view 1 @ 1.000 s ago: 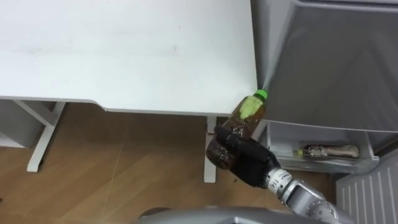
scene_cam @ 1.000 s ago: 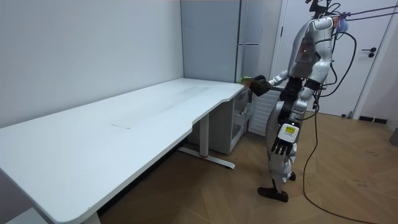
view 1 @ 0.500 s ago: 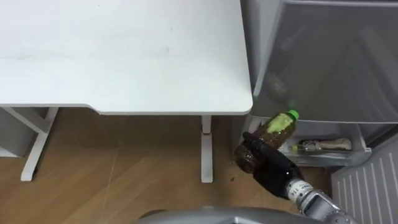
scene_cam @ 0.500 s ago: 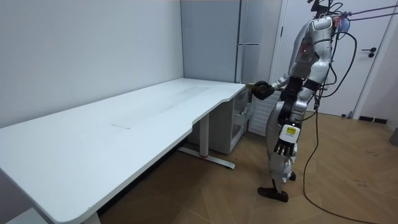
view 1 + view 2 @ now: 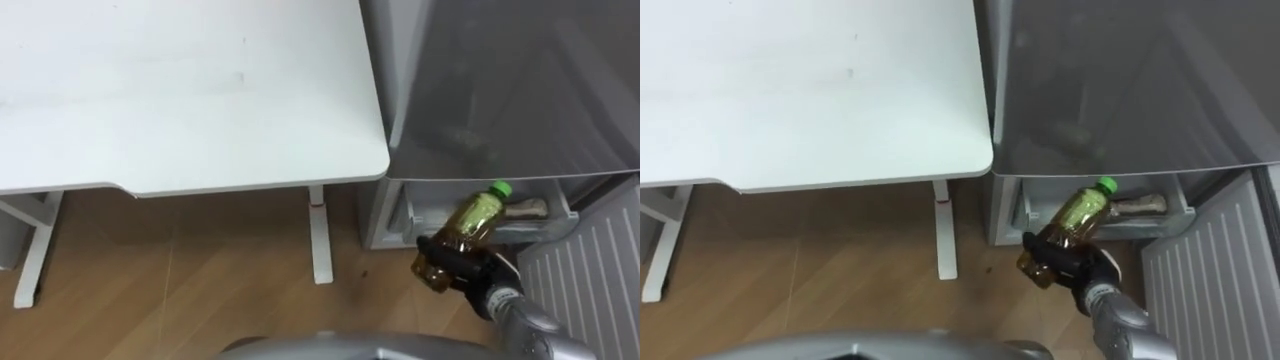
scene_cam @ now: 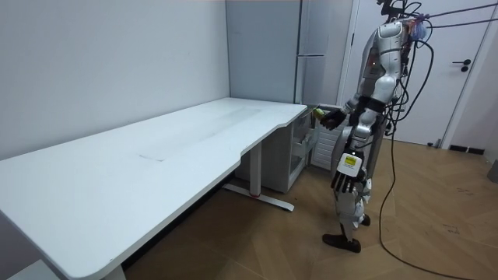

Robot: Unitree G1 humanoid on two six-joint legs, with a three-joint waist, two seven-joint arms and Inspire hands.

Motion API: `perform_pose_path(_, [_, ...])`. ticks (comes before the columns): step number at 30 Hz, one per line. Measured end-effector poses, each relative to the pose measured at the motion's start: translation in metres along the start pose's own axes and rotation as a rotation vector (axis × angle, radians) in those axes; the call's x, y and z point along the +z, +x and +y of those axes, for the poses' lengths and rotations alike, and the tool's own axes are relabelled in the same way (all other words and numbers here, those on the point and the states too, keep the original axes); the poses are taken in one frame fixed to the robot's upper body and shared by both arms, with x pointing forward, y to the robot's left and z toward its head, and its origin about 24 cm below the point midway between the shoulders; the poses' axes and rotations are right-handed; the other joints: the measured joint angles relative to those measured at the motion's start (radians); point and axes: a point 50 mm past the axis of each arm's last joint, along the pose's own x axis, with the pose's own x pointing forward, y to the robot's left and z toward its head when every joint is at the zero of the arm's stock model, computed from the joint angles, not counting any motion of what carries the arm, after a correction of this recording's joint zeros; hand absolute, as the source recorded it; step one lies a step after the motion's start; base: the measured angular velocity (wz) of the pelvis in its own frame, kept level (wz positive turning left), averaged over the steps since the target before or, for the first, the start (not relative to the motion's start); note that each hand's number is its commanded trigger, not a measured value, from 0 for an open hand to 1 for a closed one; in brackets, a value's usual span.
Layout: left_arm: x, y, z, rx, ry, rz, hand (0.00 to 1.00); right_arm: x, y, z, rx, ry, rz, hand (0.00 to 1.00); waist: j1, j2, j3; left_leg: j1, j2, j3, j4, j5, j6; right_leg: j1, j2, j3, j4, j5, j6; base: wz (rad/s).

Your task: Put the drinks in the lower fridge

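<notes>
Right robot hand, at five o'clock, is clamped round a tilted, green-capped drink bottle before the open lower fridge, beside the white surface. Left robot hand hangs relaxed.

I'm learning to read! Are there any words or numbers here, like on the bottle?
No text here can be read.
On the bottle in the right hand: the label is too blurred to read.
On the second bottle lying in the fridge: too small to read.
On the table and the fridge: no words or numbers seen.
</notes>
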Motion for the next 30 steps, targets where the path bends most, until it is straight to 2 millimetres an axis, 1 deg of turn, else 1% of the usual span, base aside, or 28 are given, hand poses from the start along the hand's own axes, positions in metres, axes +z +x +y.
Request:
perform_pose_path(3, [-0.005,-0.001,0.000,0.000,-0.003,0.012,0.00,-0.001,0.000,-0.002,-0.034,0.112,0.008,1.00,-0.005,0.001,0.0001,0.003,0.000,0.001,-0.003,0.000,0.000,0.000,0.000,0.001,0.000,0.000,0.000,0.00])
perform_pose_path(10, [-0.007,-0.001,0.002,0.007,-0.018,0.018,0.00,-0.004,0.000,-0.005,-0.072,0.325,0.040,1.00,-0.020,0.003,-0.0007,0.009,0.001,0.004,-0.005,0.000,0.000,0.004,0.000,0.002,0.003,0.000,0.000,0.00])
perform_pose_path(14, [-0.009,-0.001,0.004,0.018,-0.002,0.022,0.00,-0.011,0.000,-0.008,-0.084,0.382,0.071,1.00,-0.022,0.004,-0.0009,0.003,0.001,0.001,0.002,-0.001,0.000,0.002,0.000,0.000,0.004,0.000,0.000,0.01])
perform_pose_path(18, [-0.008,-0.001,0.004,0.012,-0.003,0.019,0.00,-0.018,0.005,-0.013,-0.105,0.535,0.121,1.00,-0.027,0.004,-0.0013,-0.012,0.001,-0.001,0.012,-0.002,0.001,-0.008,0.000,0.000,0.004,-0.001,0.001,0.02])
perform_pose_path(20, [-0.003,-0.001,0.005,0.010,-0.001,0.006,0.00,-0.014,0.008,-0.016,-0.125,0.576,0.121,1.00,-0.028,0.006,-0.0024,-0.033,0.001,-0.005,0.026,-0.002,0.002,-0.022,-0.001,-0.004,0.007,-0.001,0.001,0.06])
perform_pose_path(23, [0.000,0.000,0.006,-0.001,0.001,-0.001,0.00,-0.004,0.015,-0.021,-0.153,0.673,0.115,1.00,-0.028,0.004,-0.0028,-0.061,0.000,-0.014,0.041,-0.002,0.003,-0.050,-0.004,-0.011,0.028,-0.001,0.001,0.07])
perform_pose_path(25, [0.009,0.000,0.006,-0.005,0.004,-0.023,0.00,0.013,0.022,-0.022,-0.157,0.770,0.091,1.00,-0.024,0.003,-0.0021,-0.084,0.000,-0.013,0.051,-0.001,0.005,-0.078,-0.006,-0.008,0.044,-0.002,0.001,0.00])
perform_pose_path(26, [0.010,0.001,0.007,-0.006,0.005,-0.026,0.00,0.018,0.024,-0.021,-0.157,0.786,0.083,1.00,-0.023,0.004,-0.0021,-0.097,0.000,-0.014,0.059,-0.001,0.005,-0.091,-0.007,-0.009,0.052,-0.003,0.000,0.05])
perform_pose_path(27, [0.015,0.001,0.008,-0.005,0.008,-0.037,0.00,0.029,0.028,-0.020,-0.156,0.803,0.068,1.00,-0.023,0.003,-0.0011,-0.129,0.001,-0.021,0.079,-0.002,0.006,-0.112,-0.009,-0.011,0.072,-0.006,-0.001,0.14])
perform_pose_path(28, [0.025,0.002,0.012,-0.001,0.016,-0.057,0.00,0.042,0.032,-0.017,-0.153,0.804,0.051,1.00,-0.027,0.000,0.0013,-0.169,0.002,-0.030,0.106,-0.003,0.008,-0.148,-0.010,-0.016,0.097,-0.011,-0.003,0.18])
perform_pose_path(29, [0.030,0.002,0.014,0.002,0.018,-0.066,0.00,0.048,0.034,-0.016,-0.153,0.809,0.043,1.00,-0.026,0.001,0.0022,-0.189,0.003,-0.036,0.119,-0.003,0.009,-0.166,-0.010,-0.019,0.108,-0.012,-0.004,0.19])
perform_pose_path(30, [0.040,0.002,0.019,0.012,0.027,-0.087,0.00,0.060,0.037,-0.013,-0.150,0.822,0.029,1.00,-0.022,0.000,0.0051,-0.232,0.003,-0.043,0.144,-0.003,0.009,-0.208,-0.013,-0.021,0.139,-0.017,-0.007,0.14])
